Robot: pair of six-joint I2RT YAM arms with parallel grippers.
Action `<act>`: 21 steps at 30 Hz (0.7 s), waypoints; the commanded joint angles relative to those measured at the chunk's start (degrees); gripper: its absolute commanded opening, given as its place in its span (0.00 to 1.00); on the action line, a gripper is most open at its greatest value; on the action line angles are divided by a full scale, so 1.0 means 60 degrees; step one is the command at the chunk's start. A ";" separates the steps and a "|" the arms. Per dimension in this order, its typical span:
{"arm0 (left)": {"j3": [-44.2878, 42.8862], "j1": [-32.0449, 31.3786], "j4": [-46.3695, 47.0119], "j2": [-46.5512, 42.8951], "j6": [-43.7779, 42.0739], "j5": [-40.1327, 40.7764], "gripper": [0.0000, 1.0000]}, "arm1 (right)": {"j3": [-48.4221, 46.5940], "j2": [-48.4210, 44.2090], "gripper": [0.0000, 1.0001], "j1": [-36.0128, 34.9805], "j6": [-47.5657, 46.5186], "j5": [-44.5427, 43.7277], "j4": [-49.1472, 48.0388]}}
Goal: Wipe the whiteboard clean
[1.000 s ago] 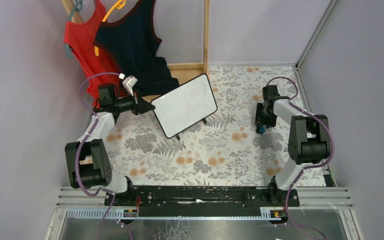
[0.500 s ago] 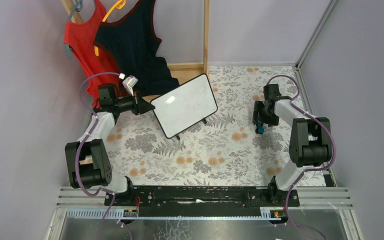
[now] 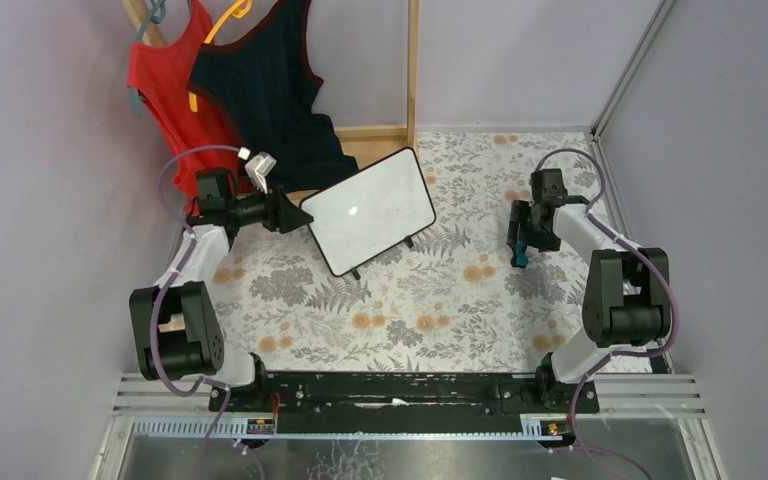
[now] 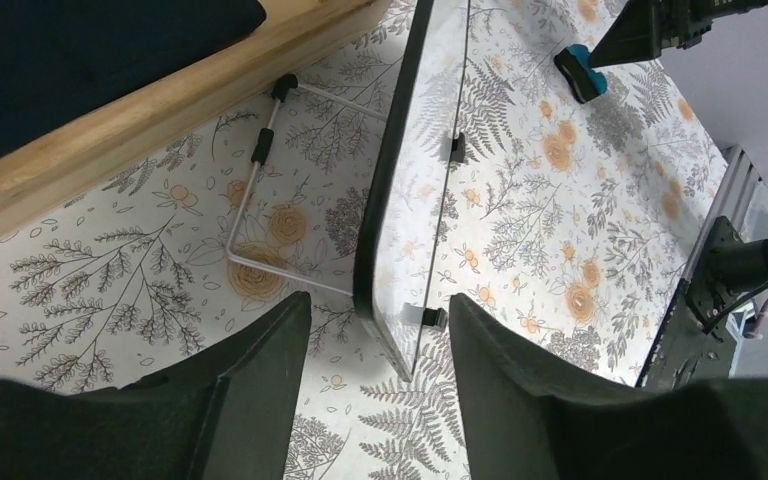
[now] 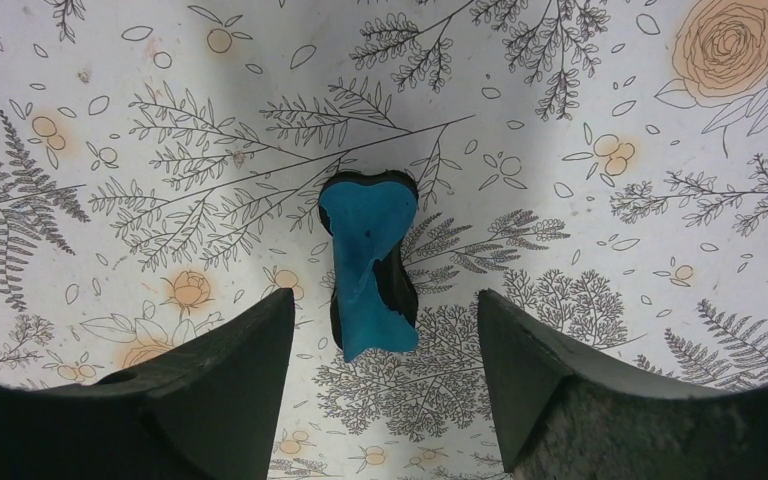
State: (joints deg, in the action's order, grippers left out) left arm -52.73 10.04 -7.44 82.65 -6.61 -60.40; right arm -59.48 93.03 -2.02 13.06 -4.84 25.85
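White and unmarked with one bright glint, the whiteboard (image 3: 370, 210) stands tilted just left of centre on the floral cloth (image 3: 410, 310), black-rimmed and round-cornered, with two small black feet on its near edge.

Only the left wrist view shows it edge-on, with a thin wire stand (image 4: 260, 200) on the cloth behind it. There the left gripper (image 4: 380, 310) is spread, its fingers either side of the rim and clear of it.

Both wrist views show the blue eraser (image 5: 370, 260) lying flat on the cloth. The right gripper (image 5: 385, 305) hangs wide over it and grips nothing. From above, the eraser is a blue speck at the far right.
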 commanded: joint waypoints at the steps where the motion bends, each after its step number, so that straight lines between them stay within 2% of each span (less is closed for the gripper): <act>1: -0.0250 -0.0032 -0.0227 -0.0519 -0.0233 -0.0193 0.56 | 0.0036 -0.0415 0.72 0.0051 0.0086 0.0068 -0.0089; 4: -0.0176 -0.0006 -0.0403 -0.0737 -0.0362 0.0035 0.72 | 0.0138 -0.0618 0.73 0.0059 0.0101 -0.0060 -0.0138; 8: 0.0145 0.0140 -0.0314 -0.1316 -0.0416 0.0810 0.86 | 0.0385 -0.1105 0.73 0.0059 0.0136 -0.0247 -0.0336; 17: 0.1435 0.0772 0.1151 -0.3227 0.0402 0.3078 0.91 | 0.1094 -0.2295 0.72 0.0059 0.0351 -0.0506 -0.0880; 21: 0.1895 0.0833 0.1641 -0.3612 0.0705 0.4682 0.94 | 0.1368 -0.2649 0.73 0.0059 0.0375 -0.0687 -0.1146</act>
State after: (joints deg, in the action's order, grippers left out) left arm -43.81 14.44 -4.67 63.00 -5.15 -43.40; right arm -52.49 79.99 -1.91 14.41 -6.66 21.98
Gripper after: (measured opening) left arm 0.935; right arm 0.723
